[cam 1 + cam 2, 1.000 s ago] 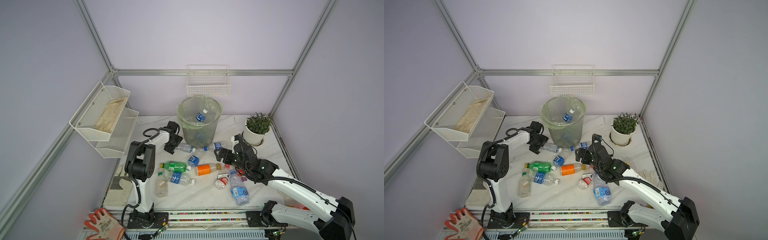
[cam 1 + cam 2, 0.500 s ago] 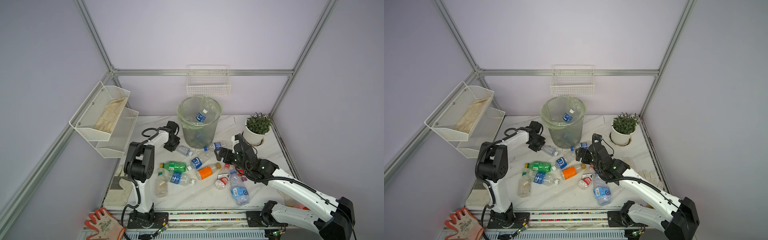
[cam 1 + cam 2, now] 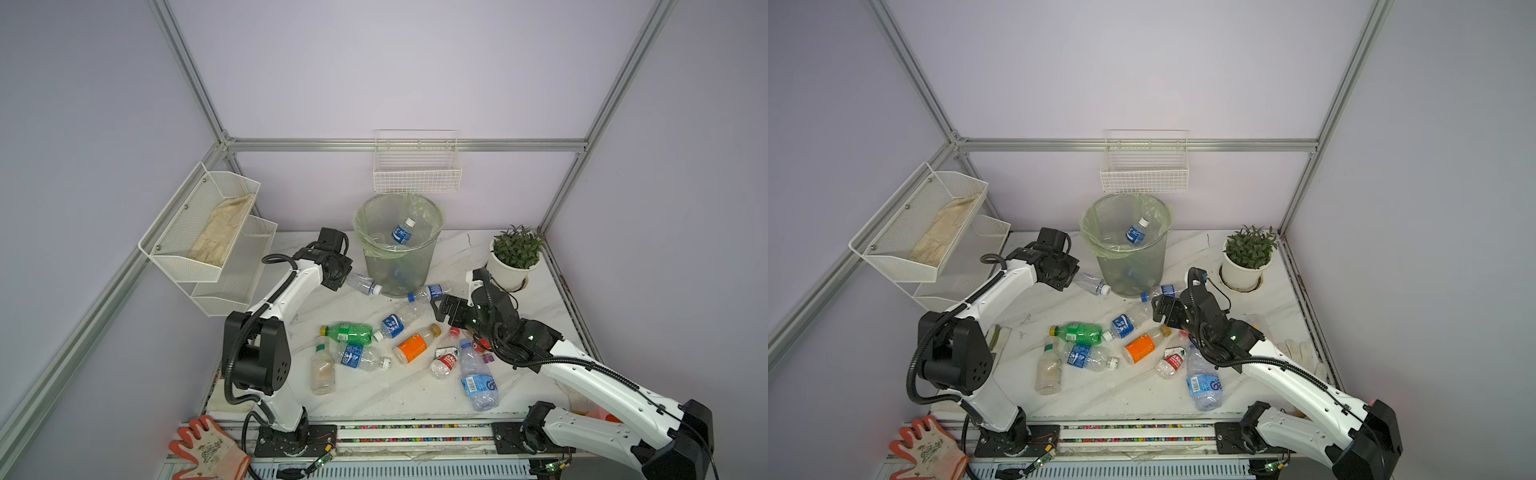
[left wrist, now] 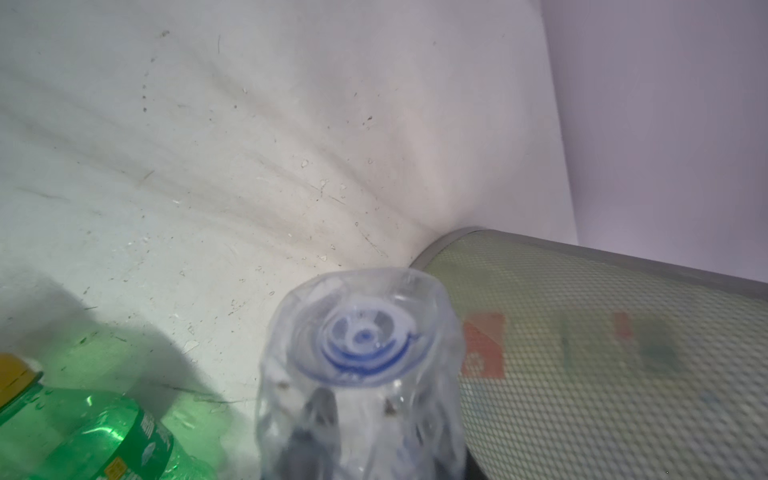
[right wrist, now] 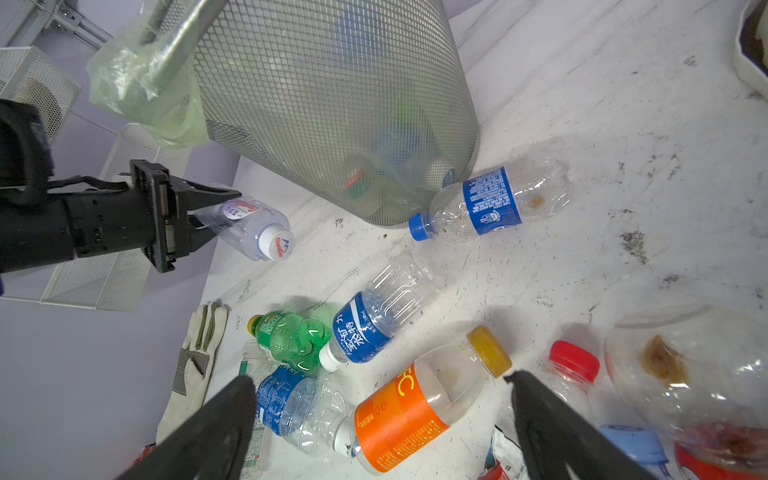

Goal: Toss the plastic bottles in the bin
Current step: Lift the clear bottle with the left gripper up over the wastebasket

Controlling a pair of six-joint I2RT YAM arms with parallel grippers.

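My left gripper is shut on a small clear plastic bottle with a white cap, just left of the bin's foot. The cap end slants down toward the table. In the left wrist view that bottle is seen end-on and covers the fingers. The bin, grey mesh with a pale green bag, holds a blue-labelled bottle. My right gripper is open above the orange-labelled bottle, touching nothing. Several more bottles lie mid-table, among them a green one and a blue-labelled one by the bin.
A potted plant stands at the back right. A white mesh shelf hangs on the left and a white wire basket above the bin. A pale glove lies left of the bottles; an orange glove sits at the front rail.
My left gripper has shut on the small clear bottle beside the bin. The orange-labelled bottle has turned to a slant and the blue-labelled one beside it has shifted.
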